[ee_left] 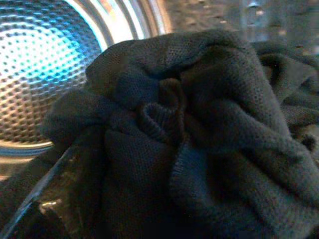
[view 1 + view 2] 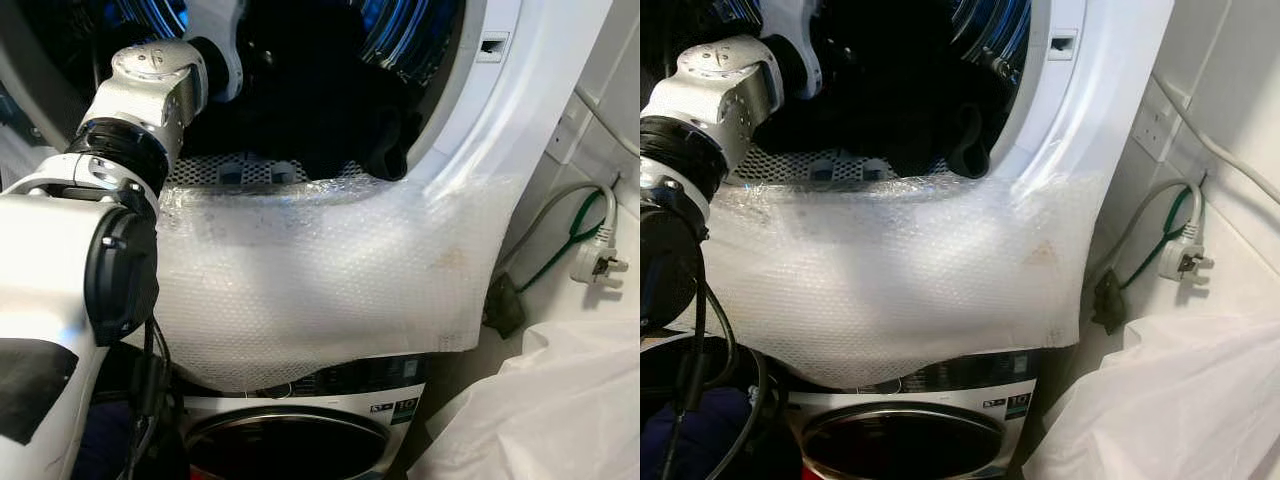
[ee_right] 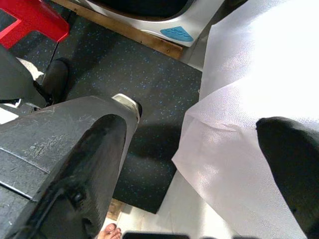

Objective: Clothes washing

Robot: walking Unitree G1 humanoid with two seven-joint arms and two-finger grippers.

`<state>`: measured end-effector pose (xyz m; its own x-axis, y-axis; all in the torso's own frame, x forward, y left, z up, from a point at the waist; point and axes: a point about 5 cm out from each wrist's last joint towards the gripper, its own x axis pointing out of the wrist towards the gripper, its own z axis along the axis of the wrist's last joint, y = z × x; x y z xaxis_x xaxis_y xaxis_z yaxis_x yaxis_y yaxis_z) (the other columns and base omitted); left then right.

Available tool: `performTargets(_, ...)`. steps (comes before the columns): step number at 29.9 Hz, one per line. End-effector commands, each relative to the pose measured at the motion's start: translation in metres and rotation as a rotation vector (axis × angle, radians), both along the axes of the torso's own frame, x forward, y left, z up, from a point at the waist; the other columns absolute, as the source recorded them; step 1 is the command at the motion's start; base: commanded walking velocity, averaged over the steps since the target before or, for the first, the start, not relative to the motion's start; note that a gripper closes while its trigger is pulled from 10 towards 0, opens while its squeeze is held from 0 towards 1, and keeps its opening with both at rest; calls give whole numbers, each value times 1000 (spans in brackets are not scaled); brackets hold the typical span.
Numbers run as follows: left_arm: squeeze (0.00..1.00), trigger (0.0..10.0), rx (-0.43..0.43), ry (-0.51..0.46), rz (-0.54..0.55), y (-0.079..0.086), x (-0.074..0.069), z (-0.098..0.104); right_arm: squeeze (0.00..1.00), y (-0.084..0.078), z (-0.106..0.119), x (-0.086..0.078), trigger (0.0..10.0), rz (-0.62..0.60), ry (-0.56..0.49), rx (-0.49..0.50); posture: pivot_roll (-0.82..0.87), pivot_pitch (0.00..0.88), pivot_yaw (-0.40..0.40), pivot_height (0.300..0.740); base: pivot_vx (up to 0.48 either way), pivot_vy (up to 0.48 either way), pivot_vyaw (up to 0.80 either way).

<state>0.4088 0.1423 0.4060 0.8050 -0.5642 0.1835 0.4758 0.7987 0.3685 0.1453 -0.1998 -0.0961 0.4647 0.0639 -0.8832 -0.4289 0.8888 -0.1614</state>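
The robot's silver left arm [image 2: 120,150] fills the near left of the head view and reaches up and away into the open drum of a white washing machine [image 2: 520,90]. Inside the drum, dark clothes [image 2: 330,100] lie heaped against the perforated metal wall, which glows blue. In the left wrist view the left claw [image 1: 149,164] is buried in the dark knitted fabric [image 1: 199,139]; one glossy black finger [image 1: 55,199] shows at the fabric's edge, and whether the claw is gripping the cloth cannot be told. A sheet of bubble wrap [image 2: 330,290] hangs over the machine's front below the door opening, above a second machine [image 2: 290,440] stacked underneath. To the right, a white plug [image 2: 598,265] on a grey cable rests against the wall, above a white bag [image 2: 540,410]. The right claw [image 3: 199,164] hangs low with its fingers spread apart, over the dark speckled floor [image 3: 124,74] and the same white bag.
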Motion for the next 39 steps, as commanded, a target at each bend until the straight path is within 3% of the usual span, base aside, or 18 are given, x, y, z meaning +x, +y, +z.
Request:
performTargets(1,1000,10000,90,35,-89,-2,-2,-8,0,12,-7,-14,10000,15,53,21,-211,0,44,740,0,0,0)
performTargets(6,1000,10000,60,-37,104,11,0,3,0,15,-8,-15,10000,16,56,25,-195,0,43,740,0,0,0)
performTargets(7,1000,10000,-195,-110,375,37,0,22,0,16,-8,-15,10000,19,59,27,-195,0,43,740,0,0,0)
performTargets(9,1000,10000,-282,-131,452,47,-2,28,0,17,-8,-16,10000,20,60,28,-183,0,42,740,0,0,0)
performTargets(10,1000,10000,-160,-123,324,33,-2,24,0,19,-8,-16,10000,28,61,32,-185,0,44,740,0,0,0)
performTargets(11,1000,10000,-160,-123,324,33,-2,24,0,19,-8,-16,10000,28,61,32,-185,0,44,740,0,0,0)
performTargets(13,1000,10000,109,-5,-9,3,-1,-2,0,20,-8,-15,10000,23,58,35,-185,0,46,740,0,0,0)
performTargets(15,1000,10000,205,77,-167,-6,-4,-16,0,20,-8,-15,10000,22,57,35,-183,0,45,740,0,0,0)
performTargets(18,1000,10000,256,107,-219,-8,-5,-21,0,21,-8,-15,10000,23,56,35,-185,0,46,740,0,0,0)
performTargets(20,1000,10000,227,79,-213,-9,-5,-17,0,21,-8,-14,10000,23,56,34,-185,0,46,740,0,0,0)
performTargets(23,1000,10000,-169,-130,95,2,-4,26,0,20,-8,-14,10000,20,52,29,-180,0,45,740,0,0,0)
performTargets(25,1000,10000,-246,-229,247,12,-7,40,0,20,-8,-14,10000,22,53,27,-172,0,45,740,0,0,0)
performTargets(28,1000,10000,-241,-269,287,14,-8,44,0,20,-8,-15,10000,22,55,28,-172,0,45,740,0,0,0)
performTargets(30,1000,10000,-151,-192,177,3,-5,33,0,21,-8,-15,10000,24,55,29,-176,0,49,740,0,0,0)
performTargets(32,1000,10000,228,4,-166,-21,-4,-10,0,23,-8,-14,10000,25,54,34,-173,0,51,740,0,0,0)
performTargets(34,1000,10000,333,69,-295,-27,-7,-24,0,24,-8,-14,10000,25,53,35,-172,0,51,740,0,0,0)
performTargets(36,1000,10000,281,9,-289,-30,-8,-18,0,24,-8,-13,10000,27,51,35,-171,0,50,740,0,0,0)
performTargets(39,1000,10000,51,-177,-105,-27,-9,16,0,24,-8,-12,10000,27,45,34,-173,0,50,740,0,0,0)
